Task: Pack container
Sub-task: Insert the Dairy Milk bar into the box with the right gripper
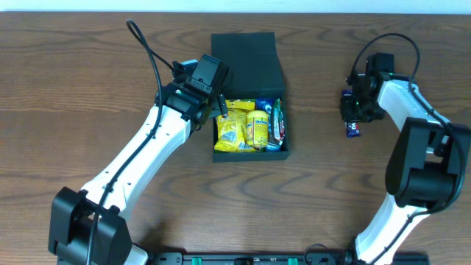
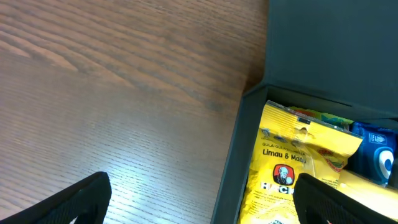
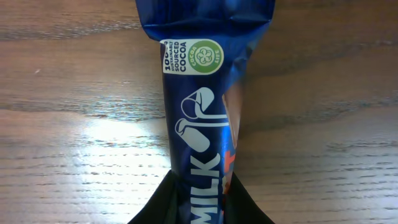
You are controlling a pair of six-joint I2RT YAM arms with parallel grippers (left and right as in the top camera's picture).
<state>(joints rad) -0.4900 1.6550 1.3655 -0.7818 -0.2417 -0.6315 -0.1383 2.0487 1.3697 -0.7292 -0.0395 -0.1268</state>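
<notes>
Open container [image 1: 248,55] set at table centre, lid flap thrown back, yellow packets [image 1: 243,129] seen inside. Step in hand, as judged: pick-up of remaining snack. Blue bar [image 3: 199,124] pinched in right gripper [image 1: 353,118], well right of container. Left gripper [image 1: 218,112] spread wide, nothing held, parked at container's left wall. Next move likely called for: bar carried over open box, lowered into free gap, let go.

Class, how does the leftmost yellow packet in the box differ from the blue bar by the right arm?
The yellow packet lies inside the box; the blue bar is outside, over the table. The packet is broad, the bar narrow. The right tool grips the bar; nothing grips the packet. Both are wrapped snacks.
</notes>
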